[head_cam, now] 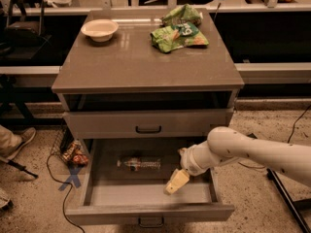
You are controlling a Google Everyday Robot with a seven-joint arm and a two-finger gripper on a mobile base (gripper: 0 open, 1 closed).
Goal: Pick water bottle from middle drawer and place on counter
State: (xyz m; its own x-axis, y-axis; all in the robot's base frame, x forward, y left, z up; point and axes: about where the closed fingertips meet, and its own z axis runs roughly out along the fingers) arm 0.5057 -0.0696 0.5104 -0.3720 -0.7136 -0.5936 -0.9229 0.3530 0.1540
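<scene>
The water bottle [139,163] is a small clear bottle lying on its side in the open middle drawer [150,212], toward the back left of centre. My gripper [176,181] hangs over the drawer's right half, to the right of the bottle and slightly nearer the front, not touching it. The white arm reaches in from the right. The counter [146,62] is the grey-brown top slab of the cabinet.
A white bowl [99,29] sits at the counter's back left. Green snack bags [179,29] lie at its back right. The top drawer [148,124] is shut. A snack wrapper [74,153] and cables lie on the floor at the left. A person's shoe [14,140] shows at far left.
</scene>
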